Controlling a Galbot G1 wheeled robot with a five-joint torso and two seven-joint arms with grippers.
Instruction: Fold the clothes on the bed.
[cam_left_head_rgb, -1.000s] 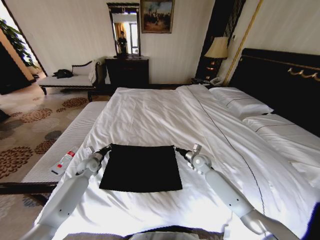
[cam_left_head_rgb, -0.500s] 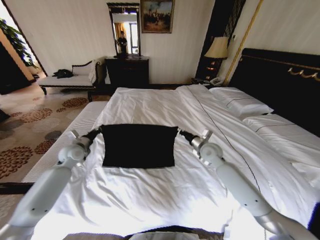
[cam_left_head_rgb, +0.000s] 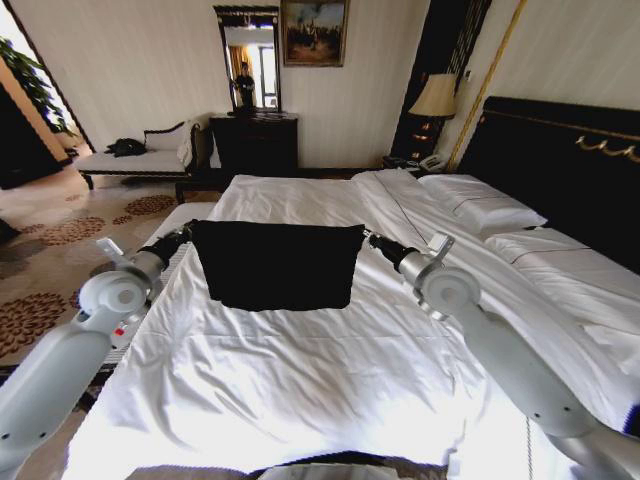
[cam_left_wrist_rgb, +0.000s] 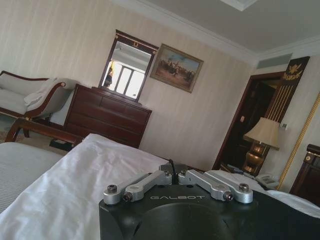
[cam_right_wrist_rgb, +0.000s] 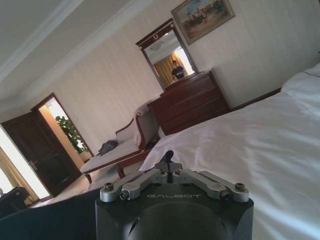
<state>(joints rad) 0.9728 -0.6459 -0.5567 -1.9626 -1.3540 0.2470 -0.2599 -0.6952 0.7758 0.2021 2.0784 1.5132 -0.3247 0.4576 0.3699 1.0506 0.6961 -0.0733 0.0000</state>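
The clothes are one black T-shirt (cam_left_head_rgb: 278, 265), stretched flat between my two grippers over the middle of the white bed (cam_left_head_rgb: 330, 380). My left gripper (cam_left_head_rgb: 190, 233) is shut on its top left corner. My right gripper (cam_left_head_rgb: 367, 238) is shut on its top right corner. The shirt hangs down from that taut top edge, and its lower edge is close to the duvet. No lettering shows on the side facing me. In the left wrist view my left gripper (cam_left_wrist_rgb: 172, 166) has its fingers pressed together. In the right wrist view my right gripper (cam_right_wrist_rgb: 167, 157) is shut, with black cloth (cam_right_wrist_rgb: 45, 220) beside it.
Pillows (cam_left_head_rgb: 482, 205) and a dark headboard (cam_left_head_rgb: 560, 160) lie to the right. A striped bench (cam_left_head_rgb: 172, 228) runs along the bed's left side, with patterned carpet (cam_left_head_rgb: 60, 240) beyond. A chaise (cam_left_head_rgb: 140, 155), dresser (cam_left_head_rgb: 253, 142) and lamp (cam_left_head_rgb: 435, 97) stand at the far wall.
Both grippers have risen almost straight up with the shirt's corners. The shirt, flat on the duvet a second ago, now hangs stretched between them above the bed.
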